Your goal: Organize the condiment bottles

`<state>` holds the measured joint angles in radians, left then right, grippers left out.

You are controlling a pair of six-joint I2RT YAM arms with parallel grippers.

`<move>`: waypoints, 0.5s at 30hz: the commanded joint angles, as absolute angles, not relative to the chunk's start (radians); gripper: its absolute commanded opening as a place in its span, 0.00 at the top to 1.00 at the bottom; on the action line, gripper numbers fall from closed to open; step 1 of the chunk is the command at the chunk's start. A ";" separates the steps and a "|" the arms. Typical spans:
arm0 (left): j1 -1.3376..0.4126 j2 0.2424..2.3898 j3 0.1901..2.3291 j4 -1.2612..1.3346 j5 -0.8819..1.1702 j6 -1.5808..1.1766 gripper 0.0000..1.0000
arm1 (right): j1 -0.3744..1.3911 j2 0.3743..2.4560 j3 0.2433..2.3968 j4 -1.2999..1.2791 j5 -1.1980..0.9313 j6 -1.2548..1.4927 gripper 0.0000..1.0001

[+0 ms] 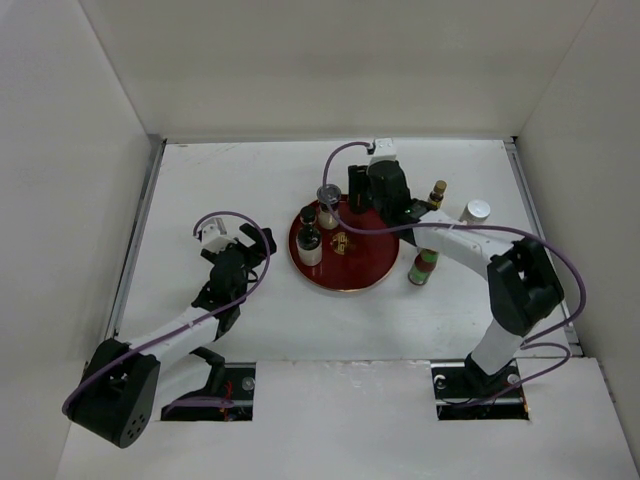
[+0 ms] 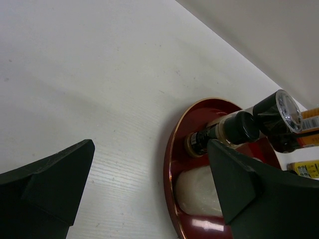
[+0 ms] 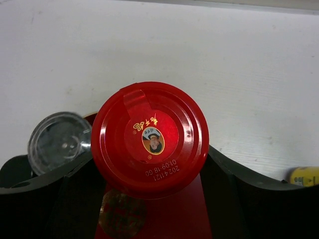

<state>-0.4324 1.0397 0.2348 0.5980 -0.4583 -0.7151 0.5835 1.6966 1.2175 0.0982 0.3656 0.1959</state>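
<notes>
Your right hand (image 3: 149, 167) pinches the red-lidded jar (image 3: 149, 134) over the red tray (image 1: 345, 289);
your left hand (image 2: 149, 164) hangs spread beside it.

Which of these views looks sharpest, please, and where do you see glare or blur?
Right wrist: the red-lidded jar is crisp, its lid print legible. Left wrist: the fingers are dark, blurred, with glare on the red tray rim. Top external: even light, soft shadows.

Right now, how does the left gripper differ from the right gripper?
The left gripper stands wide open and empty; the right gripper is closed around the red-lidded jar. The left gripper hangs over bare table beside the red tray; the right gripper is above the tray itself. Both have dark fingers.
</notes>
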 commanded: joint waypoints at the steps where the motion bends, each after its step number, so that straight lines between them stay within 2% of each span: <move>1: -0.427 1.035 0.230 0.650 -0.449 -0.726 0.00 | 0.597 1.687 1.233 0.285 0.370 0.209 0.36; 8: -0.421 1.025 0.224 0.652 -0.442 -0.726 0.00 | 0.614 1.761 1.212 0.333 0.390 0.229 0.33; 15: -0.421 1.038 0.229 0.653 -0.433 -0.726 0.00 | 0.625 1.757 1.174 0.336 0.403 0.232 0.19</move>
<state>-0.4263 1.0382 0.2348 0.5995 -0.4465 -0.7151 0.6125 1.8053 1.1675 0.1879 0.3752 0.2173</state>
